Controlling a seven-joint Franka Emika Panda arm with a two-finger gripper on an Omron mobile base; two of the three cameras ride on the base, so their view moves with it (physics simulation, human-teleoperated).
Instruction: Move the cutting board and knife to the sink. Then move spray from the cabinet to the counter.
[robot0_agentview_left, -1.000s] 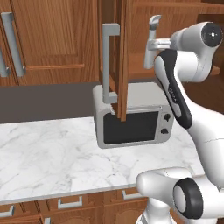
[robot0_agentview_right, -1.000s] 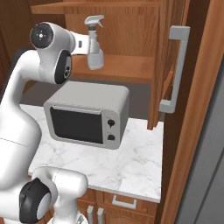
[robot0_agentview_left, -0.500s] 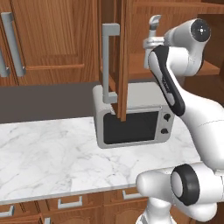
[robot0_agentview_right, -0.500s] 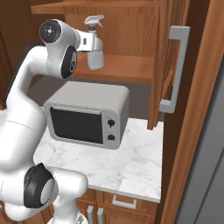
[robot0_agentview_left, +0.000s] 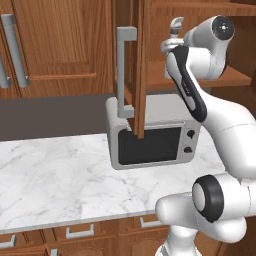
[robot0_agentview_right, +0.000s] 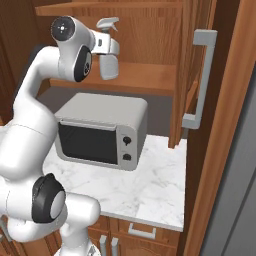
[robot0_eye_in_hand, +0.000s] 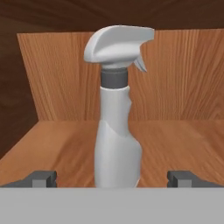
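The gripper (robot0_eye_in_hand: 112, 177) stands wide open and holds nothing, its two dark finger tips (robot0_eye_in_hand: 41, 178) rising far apart at the bottom of the hand view, one on each side of the spray (robot0_eye_in_hand: 116, 113). The bottle stands between them, apart from both. In the right base view the hand at the end of the one white arm (robot0_agentview_right: 30, 120) is raised to shelf height, just beside the bottle.

One spray stands upright on the wooden shelf (robot0_agentview_right: 145, 80) inside the cabinet (robot0_agentview_left: 142, 65), whose door hangs open. It is a slim grey bottle with a dark collar and a white trigger nozzle; in the hand view the trigger points right. Behind it run the shelf's wooden back and side walls.

One long grey bar handle (robot0_agentview_right: 200, 75) runs down the open door. In the left base view two more grey bar handles (robot0_agentview_left: 15, 50) show on the shut cabinet doors to the left.

Below the shelf one grey microwave (robot0_agentview_right: 102, 132) with a dark window and two knobs sits on the white marble counter (robot0_agentview_left: 55, 180). Under the counter lie brown drawers with grey handles (robot0_agentview_left: 80, 231).
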